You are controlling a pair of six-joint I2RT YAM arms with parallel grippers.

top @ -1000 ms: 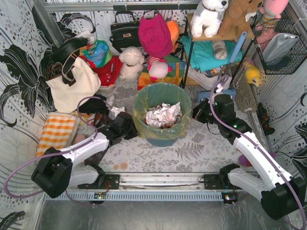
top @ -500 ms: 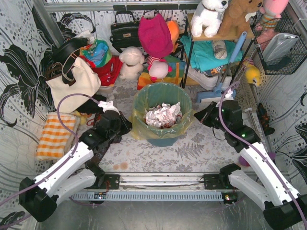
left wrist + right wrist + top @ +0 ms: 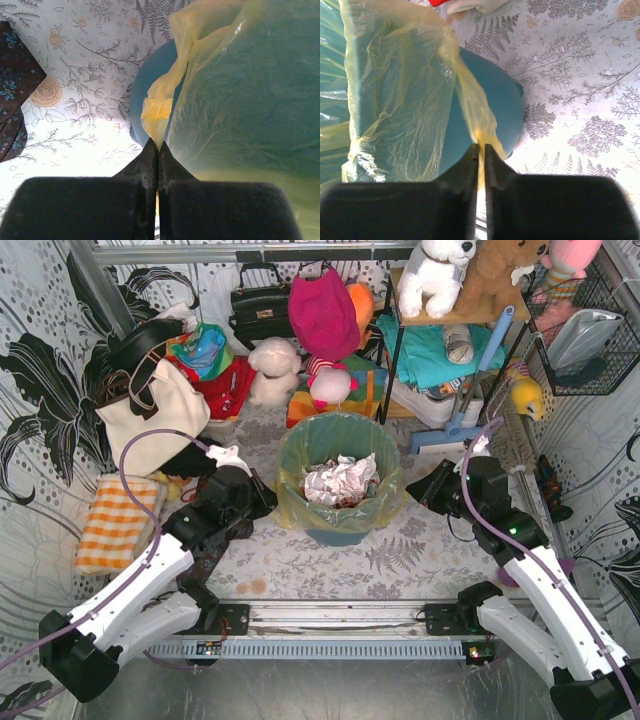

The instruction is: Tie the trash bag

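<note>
The trash bag (image 3: 292, 502), thin yellow plastic, lines a teal bucket (image 3: 335, 532) at the middle of the floor, with crumpled white paper (image 3: 338, 480) inside. My left gripper (image 3: 268, 505) is at the bucket's left side. In the left wrist view it (image 3: 158, 146) is shut on a hanging yellow flap (image 3: 156, 107) of the bag. My right gripper (image 3: 412, 492) is at the bucket's right side. In the right wrist view its jaws (image 3: 482, 147) stand a sliver apart, around a stretched yellow strip (image 3: 475, 110) of the bag that runs down from the rim.
A cream tote bag (image 3: 160, 420) and an orange checked cloth (image 3: 118, 520) lie to the left. Plush toys (image 3: 275, 370), a black handbag (image 3: 260, 305) and a shelf rack (image 3: 440, 350) crowd the back. A dark cloth (image 3: 15, 100) lies left of the bucket.
My left arm rose at the bucket's left side and shut on the bag's flap. My right gripper drew back rightwards, stretching the bag's edge.
</note>
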